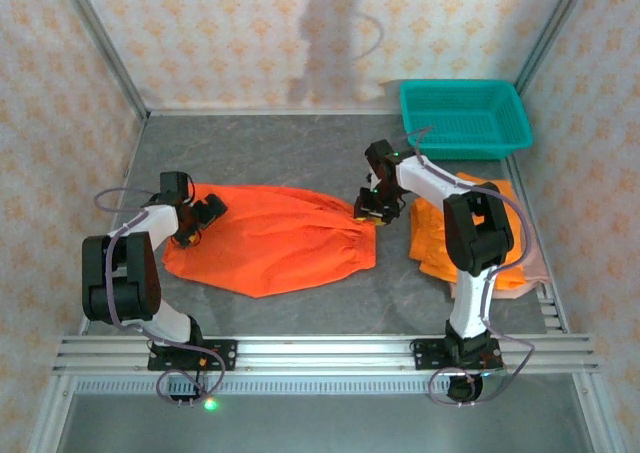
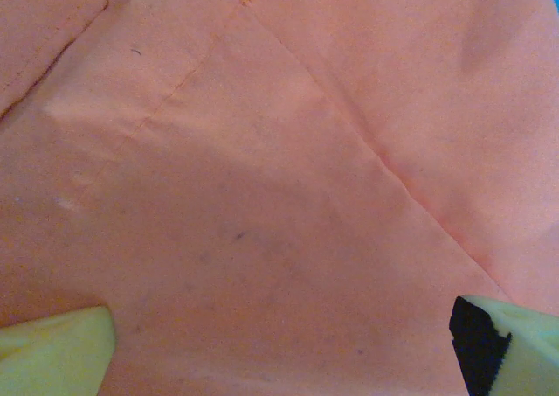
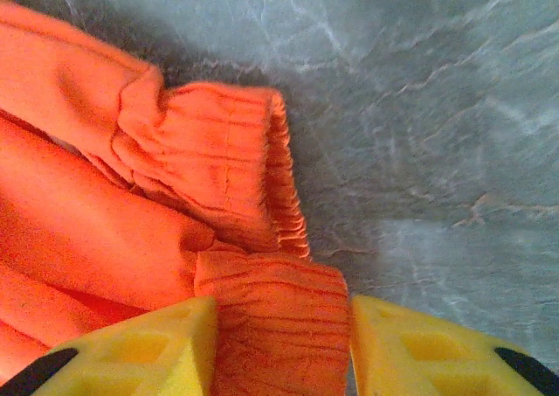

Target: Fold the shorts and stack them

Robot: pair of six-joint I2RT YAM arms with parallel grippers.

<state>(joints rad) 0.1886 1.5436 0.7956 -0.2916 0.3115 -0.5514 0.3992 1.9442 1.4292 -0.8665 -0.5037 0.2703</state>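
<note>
Down at the near edge, a metal rail (image 1: pixel 320 353) holds the bases of both arms. Beyond it lies the grey table (image 1: pixel 300 153).

One pair of orange shorts (image 1: pixel 280 238) is spread flat in the middle of the table, the biggest thing on it. At the far right corner sits a teal basket (image 1: pixel 465 118). On the right side, near that basket, is a pile of folded shorts (image 1: pixel 430 238), orange on top. A bit of pink cloth (image 1: pixel 535 263) peeks out under it.

The left gripper (image 1: pixel 205 213) is at the left end of the spread shorts. Its yellow fingers (image 2: pixel 52 352) are wide apart, released, with plain orange cloth between them.

The right gripper (image 1: pixel 372 211) is at the right end. Its fingers (image 3: pixel 148 343) are closing on the puckered waistband (image 3: pixel 271 326), which fills the gap between them.
</note>
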